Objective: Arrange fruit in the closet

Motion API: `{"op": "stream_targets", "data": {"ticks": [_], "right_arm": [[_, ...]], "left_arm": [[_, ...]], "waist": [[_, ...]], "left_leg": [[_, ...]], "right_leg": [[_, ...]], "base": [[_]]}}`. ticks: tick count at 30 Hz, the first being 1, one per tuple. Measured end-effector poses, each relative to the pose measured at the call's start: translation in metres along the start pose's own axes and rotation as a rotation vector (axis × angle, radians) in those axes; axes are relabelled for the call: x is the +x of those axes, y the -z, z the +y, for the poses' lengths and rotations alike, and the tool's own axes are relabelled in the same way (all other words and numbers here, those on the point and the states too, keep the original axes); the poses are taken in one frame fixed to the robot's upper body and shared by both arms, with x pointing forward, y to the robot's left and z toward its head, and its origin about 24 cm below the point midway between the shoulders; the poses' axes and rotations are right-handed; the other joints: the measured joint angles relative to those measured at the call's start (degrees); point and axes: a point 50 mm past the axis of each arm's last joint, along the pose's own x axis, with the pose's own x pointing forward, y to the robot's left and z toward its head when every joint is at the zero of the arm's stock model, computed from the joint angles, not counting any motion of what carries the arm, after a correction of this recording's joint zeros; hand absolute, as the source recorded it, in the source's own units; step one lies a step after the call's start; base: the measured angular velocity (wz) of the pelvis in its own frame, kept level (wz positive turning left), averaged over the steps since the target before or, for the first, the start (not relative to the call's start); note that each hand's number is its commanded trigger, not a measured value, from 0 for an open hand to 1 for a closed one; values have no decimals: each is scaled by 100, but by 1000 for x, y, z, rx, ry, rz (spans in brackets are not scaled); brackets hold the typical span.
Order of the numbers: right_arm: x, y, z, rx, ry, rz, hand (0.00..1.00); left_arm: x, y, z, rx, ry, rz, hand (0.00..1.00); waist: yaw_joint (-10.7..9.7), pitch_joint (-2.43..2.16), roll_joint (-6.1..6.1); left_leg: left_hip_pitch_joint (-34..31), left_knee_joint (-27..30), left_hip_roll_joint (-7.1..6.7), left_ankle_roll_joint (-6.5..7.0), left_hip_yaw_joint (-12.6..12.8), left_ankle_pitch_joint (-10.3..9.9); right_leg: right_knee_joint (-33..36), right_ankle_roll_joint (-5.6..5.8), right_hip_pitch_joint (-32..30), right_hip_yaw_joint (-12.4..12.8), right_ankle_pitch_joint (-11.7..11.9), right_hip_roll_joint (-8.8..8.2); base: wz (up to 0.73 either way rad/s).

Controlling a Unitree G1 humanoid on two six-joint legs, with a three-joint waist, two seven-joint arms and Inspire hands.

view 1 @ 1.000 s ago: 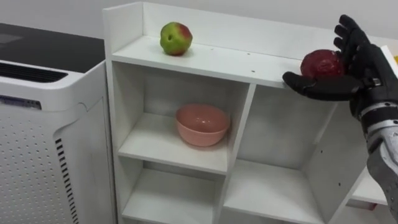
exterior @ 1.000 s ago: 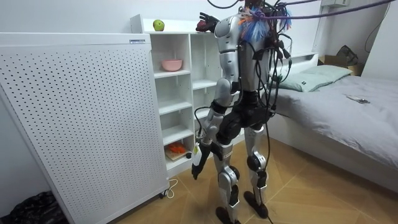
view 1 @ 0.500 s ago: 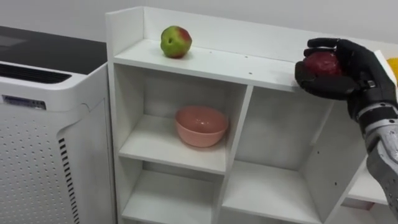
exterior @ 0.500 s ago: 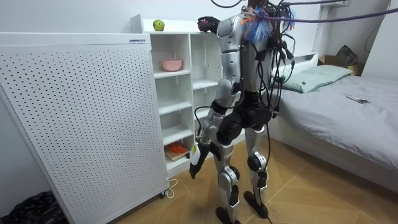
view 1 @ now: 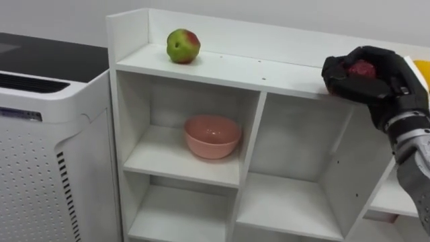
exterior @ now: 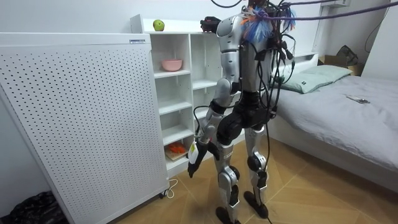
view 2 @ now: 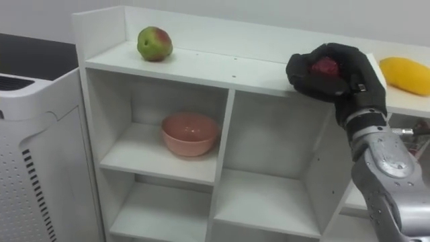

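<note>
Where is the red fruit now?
The red fruit is at the eye views' right, gripped in the right robot hand at the shelf unit's top front edge, between apple and yellow fruit.

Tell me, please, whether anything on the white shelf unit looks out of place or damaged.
Nothing stands out. The apple sits on the top board, the pink bowl stands upright in the compartment below, and the right hand is curled round a dark red fruit at the board's front edge.
</note>
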Motion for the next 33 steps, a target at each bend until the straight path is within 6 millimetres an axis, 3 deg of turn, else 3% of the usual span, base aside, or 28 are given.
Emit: {"op": "stream_targets", "data": {"ticks": [3,8,15,19,22,26,29,33], "right_arm": [[-8,-1,4,11,-24,-18,100],[-24,4,25,55,-148,-13,100],[-46,-1,62,220,-391,-29,100],[-58,9,73,362,-444,15,100],[-68,22,80,485,-476,78,100],[-79,57,87,627,-442,208,100],[-87,87,87,741,-369,319,100],[-102,131,81,870,-219,491,100]], "left_arm": [[0,2,-1,7,-4,4,0],[-1,3,-1,9,-18,6,0],[-1,5,-6,17,-26,12,0],[-2,9,-10,34,-34,24,0],[-2,10,-13,34,-38,36,0],[-2,7,-16,38,-39,36,0],[-1,-5,-16,43,-33,8,0],[2,-29,-15,8,-27,-40,0]], "waist": [[32,-31,51],[-6,-30,71],[8,-28,150],[82,-49,178],[176,-18,225],[189,-6,282],[188,-2,324],[224,43,437]], "left_leg": [[17,-7,3,0,25,0],[100,-25,22,0,85,0],[89,-80,37,-1,171,0],[96,-86,41,-1,172,0],[64,-81,42,-1,186,0],[-89,-23,41,1,173,2],[-434,133,47,4,167,3],[-747,219,44,36,175,49]], "right_leg": [[1,0,-2,10,0,-2],[-2,0,59,18,0,7],[3,-11,7,17,8,14],[3,-11,-9,17,8,19],[7,-13,-49,27,9,16],[14,-18,-166,31,12,13],[29,-63,-441,2,42,9],[178,-80,-799,8,55,-17]], "base": [[-2],[-6],[-7],[0],[-1],[2],[0],[0]]}}
